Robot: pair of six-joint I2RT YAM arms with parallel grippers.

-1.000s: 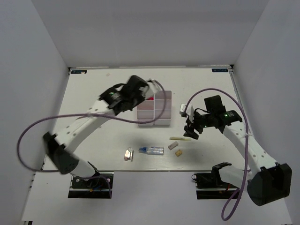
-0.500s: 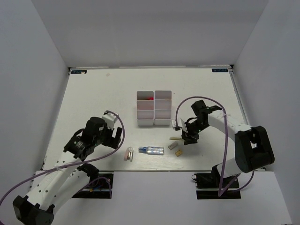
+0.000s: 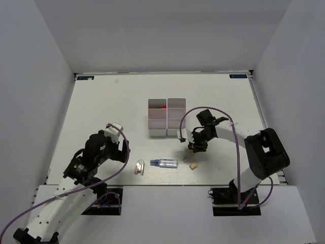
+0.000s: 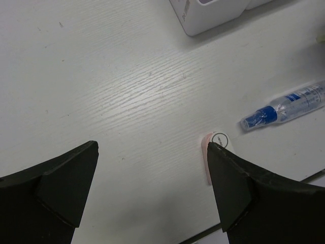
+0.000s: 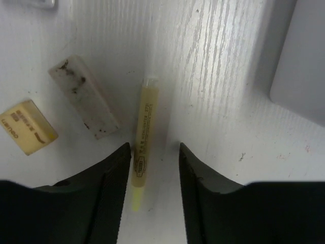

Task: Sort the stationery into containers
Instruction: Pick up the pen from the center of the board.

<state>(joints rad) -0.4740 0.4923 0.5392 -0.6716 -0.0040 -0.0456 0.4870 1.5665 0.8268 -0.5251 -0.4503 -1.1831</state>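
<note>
Two white three-compartment containers (image 3: 166, 118) stand side by side mid-table, with a red item (image 3: 162, 107) in the left one's far compartment. My right gripper (image 3: 195, 146) is down over a yellow stick (image 5: 143, 134) that lies on the table between its jaws. The right gripper (image 5: 154, 150) is still open: the left finger touches the stick and the right finger stands off it. My left gripper (image 3: 124, 152) hovers wide open and empty, just left of a pink-and-white stapler (image 3: 139, 167). That stapler (image 4: 212, 147) shows beside the right fingertip of the left gripper (image 4: 152, 152).
A silver-blue tube (image 3: 165, 162) lies near the front edge, also visible as the tube (image 4: 287, 104) in the left wrist view. A dirty white eraser (image 5: 85, 104) and a tan eraser (image 5: 26, 127) lie left of the yellow stick. A container wall (image 5: 299, 61) stands close on the right.
The left arm has drawn back from the containers to the near left and its gripper has opened. The right gripper has moved left over the yellow stick and its jaws have narrowed round it.
</note>
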